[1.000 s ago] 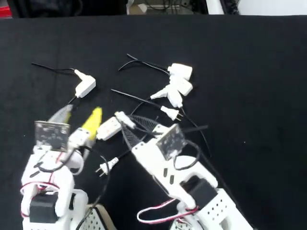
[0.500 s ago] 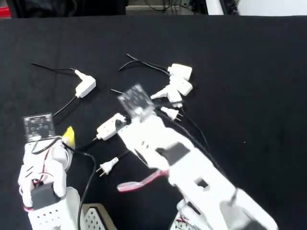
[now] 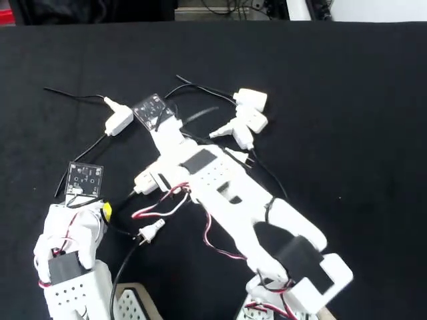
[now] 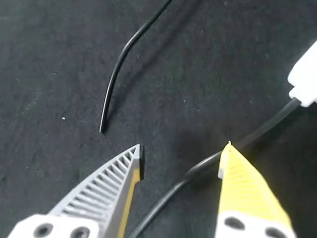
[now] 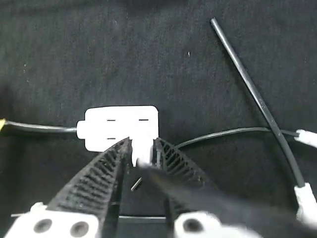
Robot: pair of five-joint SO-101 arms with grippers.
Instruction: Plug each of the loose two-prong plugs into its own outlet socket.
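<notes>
My right gripper [image 5: 142,144] is shut on a white two-prong plug [image 5: 143,152], held against the side of a white outlet socket [image 5: 119,128] whose slots face up. In the high view the right arm [image 3: 200,167] stretches across the table to that socket [image 3: 119,121] near the middle. My left gripper [image 4: 181,148] is open near the table's front left, straddling a black cable [image 4: 173,186] without holding it. Another loose plug [image 3: 150,232] lies near the front. A second socket [image 3: 148,179] lies at the upper left.
Two more white sockets [image 3: 252,110] with a plug [image 3: 230,128] beside them lie at the back right, trailing black cables. A small plug [image 3: 240,157] sits half hidden by the right arm. A thin wire end [image 4: 119,74] lies ahead of the left gripper.
The right arm has turned and come down at the middle socket. The left arm has drawn back toward the front edge, away from the middle socket.
</notes>
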